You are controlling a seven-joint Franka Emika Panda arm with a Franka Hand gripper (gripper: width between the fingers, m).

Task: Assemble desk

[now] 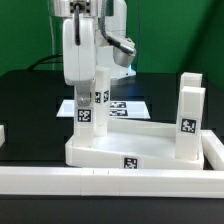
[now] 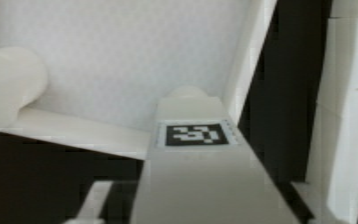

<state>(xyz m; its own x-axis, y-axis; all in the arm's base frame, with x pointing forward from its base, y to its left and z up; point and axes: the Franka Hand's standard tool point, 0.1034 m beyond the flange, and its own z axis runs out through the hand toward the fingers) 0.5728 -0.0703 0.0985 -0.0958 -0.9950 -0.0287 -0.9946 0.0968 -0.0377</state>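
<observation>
The desk slab (image 1: 120, 150), white with a raised rim and a tag on its front, lies in the middle of the black table. My gripper (image 1: 88, 85) comes down from above and is shut on a white square leg (image 1: 85, 108), held upright at the slab's near corner on the exterior view's left. A second tagged white face (image 1: 100, 97) shows right beside it; I cannot tell whether that is another leg. In the wrist view the held leg (image 2: 202, 170) runs out from between my gripper (image 2: 202, 208) jaws, tag facing the camera. Another leg (image 1: 188, 118) stands on the slab's right side.
A long white border rail (image 1: 100, 182) runs along the front and turns up the exterior view's right. The marker board (image 1: 128, 105) lies flat behind the slab. A further white upright (image 1: 192, 85) stands behind the right leg.
</observation>
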